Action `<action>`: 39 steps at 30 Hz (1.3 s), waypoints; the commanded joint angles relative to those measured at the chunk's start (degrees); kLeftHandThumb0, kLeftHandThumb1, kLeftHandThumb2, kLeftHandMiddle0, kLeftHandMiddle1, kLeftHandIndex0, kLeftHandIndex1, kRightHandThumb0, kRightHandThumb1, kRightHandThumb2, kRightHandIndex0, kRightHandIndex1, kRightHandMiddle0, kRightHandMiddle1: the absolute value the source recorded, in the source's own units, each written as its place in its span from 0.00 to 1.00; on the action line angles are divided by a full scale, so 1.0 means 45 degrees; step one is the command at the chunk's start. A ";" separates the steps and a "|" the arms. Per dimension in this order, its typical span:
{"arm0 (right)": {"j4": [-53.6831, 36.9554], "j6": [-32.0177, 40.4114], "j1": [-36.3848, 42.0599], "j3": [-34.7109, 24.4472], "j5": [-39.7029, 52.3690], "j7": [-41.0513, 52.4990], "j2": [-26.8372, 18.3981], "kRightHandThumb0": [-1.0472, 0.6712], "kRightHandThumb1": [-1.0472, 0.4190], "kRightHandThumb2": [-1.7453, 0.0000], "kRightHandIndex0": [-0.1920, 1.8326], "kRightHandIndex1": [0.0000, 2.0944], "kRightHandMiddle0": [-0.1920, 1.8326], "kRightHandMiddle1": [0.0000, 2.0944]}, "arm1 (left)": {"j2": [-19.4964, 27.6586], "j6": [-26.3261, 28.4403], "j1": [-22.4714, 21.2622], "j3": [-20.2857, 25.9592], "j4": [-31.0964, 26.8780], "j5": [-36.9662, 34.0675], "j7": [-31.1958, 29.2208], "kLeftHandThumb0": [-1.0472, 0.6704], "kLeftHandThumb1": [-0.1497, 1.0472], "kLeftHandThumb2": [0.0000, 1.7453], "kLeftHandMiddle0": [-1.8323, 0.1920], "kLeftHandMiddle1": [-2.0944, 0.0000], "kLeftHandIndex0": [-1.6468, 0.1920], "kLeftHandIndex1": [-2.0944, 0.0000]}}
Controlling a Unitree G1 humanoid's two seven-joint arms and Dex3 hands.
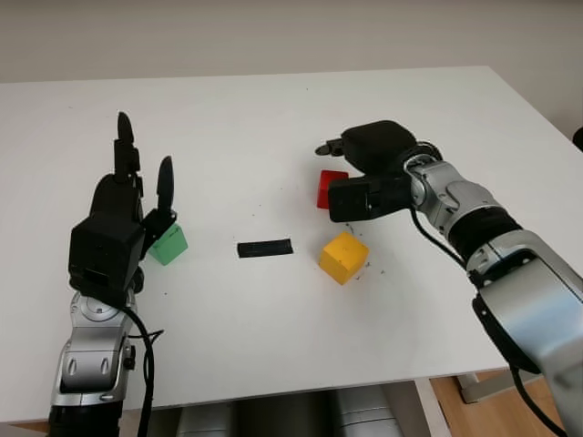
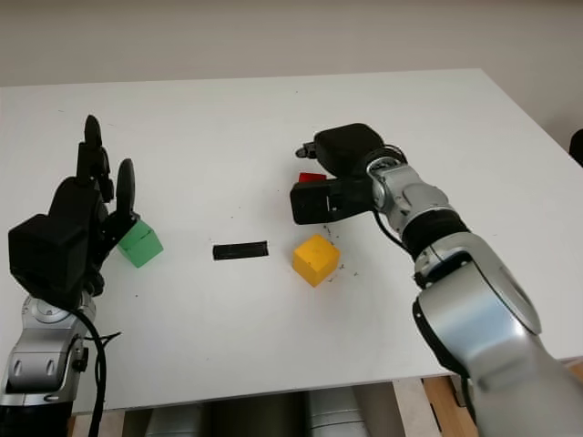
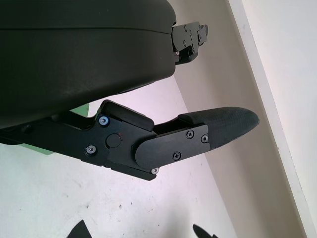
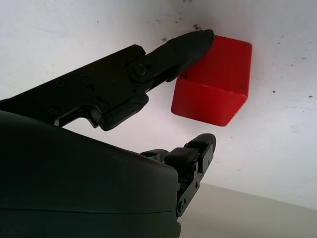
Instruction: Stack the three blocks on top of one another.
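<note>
A red block (image 1: 330,189) lies on the white table (image 1: 273,118) right of centre. My right hand (image 1: 338,170) is open around it, with the red block (image 4: 213,87) between the fingers: one fingertip (image 4: 200,38) touches an upper edge and the other fingers (image 4: 200,148) stand off from it. Just in front of the red block a yellow block (image 1: 343,257) sits apart on the table. At the left a green block (image 1: 169,245) rests beside my left hand (image 1: 144,153), which is open, raised with its fingers pointing away from me, and holds nothing.
A small flat black strip (image 1: 265,248) lies on the table between the green and yellow blocks. The table's front edge (image 1: 301,390) runs close below the arms, and a pale wall (image 1: 273,36) stands behind the far edge.
</note>
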 commanded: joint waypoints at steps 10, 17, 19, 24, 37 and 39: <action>0.0308 0.0222 -0.0044 -0.0059 0.0201 -0.0096 0.0180 0.26 0.11 0.97 0.29 0.03 0.39 0.17 | -0.0025 -0.0040 0.0053 0.0036 -0.0186 -0.0127 0.0019 0.16 1.00 0.40 1.00 1.00 1.00 0.99; 0.0428 0.0163 0.0026 -0.0172 0.0385 -0.0419 0.0294 0.27 0.10 0.97 0.34 0.03 0.25 0.50 | -0.0063 0.0277 0.0128 -0.0021 -0.0465 0.0026 0.0167 0.17 1.00 0.39 1.00 0.99 0.99 0.98; 0.0448 0.0124 0.0073 -0.0337 0.0616 -0.0482 0.0335 0.28 0.10 0.97 0.34 0.03 0.28 0.47 | -0.0077 0.0346 0.0136 -0.0029 -0.0499 0.0053 0.0185 0.16 1.00 0.39 1.00 0.99 0.99 0.98; 0.0498 -0.0054 0.0176 -0.0678 0.1212 -0.0425 0.0417 0.30 0.10 0.97 0.39 0.05 0.30 0.47 | -0.0051 0.0135 0.0106 -0.0034 -0.0335 0.0104 0.0200 0.16 1.00 0.39 1.00 0.99 1.00 0.98; 0.0686 -0.1098 0.0392 -0.1739 0.2471 -0.0725 0.0368 0.40 0.06 0.97 0.27 0.25 0.29 0.63 | -0.0112 0.0091 0.0133 -0.0027 -0.0292 0.0144 0.0280 0.16 1.00 0.39 1.00 0.98 1.00 0.98; 0.0641 -0.1276 0.0380 -0.2064 0.2844 -0.0466 0.0356 0.41 0.06 0.97 0.31 0.16 0.30 0.62 | -0.0131 0.0069 0.0157 -0.0017 -0.0297 0.0114 0.0276 0.16 1.00 0.39 1.00 0.98 1.00 0.98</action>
